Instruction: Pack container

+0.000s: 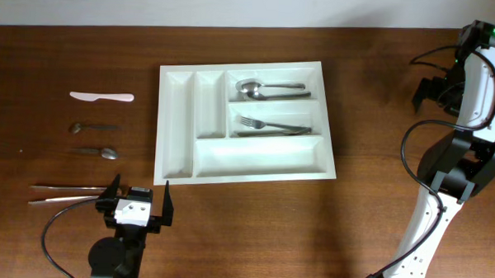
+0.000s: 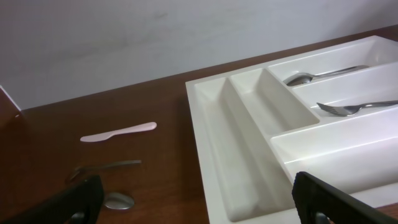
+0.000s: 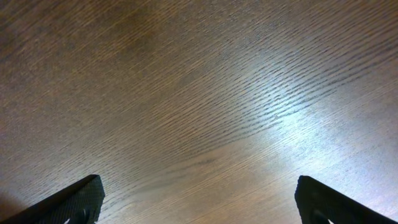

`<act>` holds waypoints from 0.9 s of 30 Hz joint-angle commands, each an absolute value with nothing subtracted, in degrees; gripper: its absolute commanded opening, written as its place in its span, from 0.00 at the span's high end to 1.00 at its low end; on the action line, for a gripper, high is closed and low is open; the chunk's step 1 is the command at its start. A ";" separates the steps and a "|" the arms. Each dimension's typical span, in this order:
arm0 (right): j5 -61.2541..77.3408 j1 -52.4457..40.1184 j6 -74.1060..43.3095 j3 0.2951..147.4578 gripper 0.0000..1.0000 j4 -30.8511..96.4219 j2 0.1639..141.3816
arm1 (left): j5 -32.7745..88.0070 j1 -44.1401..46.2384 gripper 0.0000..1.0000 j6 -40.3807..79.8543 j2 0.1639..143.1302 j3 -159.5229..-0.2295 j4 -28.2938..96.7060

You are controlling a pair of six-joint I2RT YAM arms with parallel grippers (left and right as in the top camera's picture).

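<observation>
My left gripper (image 1: pixel 140 191) hovers, jaws apart, by the near-left corner of the white cutlery tray (image 1: pixel 255 156) holding spoons (image 1: pixel 266 88) and forks (image 1: pixel 269 124) mid-table, while my right gripper (image 3: pixel 199 199), likewise apart, faces the wooden table (image 3: pixel 186 93).

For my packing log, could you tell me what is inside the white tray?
The container holds spoons in one compartment, forks in the next; overlap hides counts; others look empty.
</observation>
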State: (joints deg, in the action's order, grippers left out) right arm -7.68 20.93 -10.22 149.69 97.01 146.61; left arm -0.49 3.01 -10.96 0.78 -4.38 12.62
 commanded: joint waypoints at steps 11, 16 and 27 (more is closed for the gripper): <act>5.26 21.04 8.82 150.65 0.01 94.76 145.56 | -0.89 2.96 0.01 -11.68 0.30 -3.84 12.56; 2.11 21.04 8.80 150.65 0.01 93.80 145.56 | -0.89 2.96 0.01 -11.68 0.30 -3.84 12.56; 2.15 21.04 8.78 150.65 0.01 93.60 145.56 | -0.89 2.96 0.01 -11.68 0.30 -3.84 12.43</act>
State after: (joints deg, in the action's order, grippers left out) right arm 2.04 20.91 7.97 149.69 93.76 146.61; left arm -0.49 3.01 -10.96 0.78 -4.38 12.62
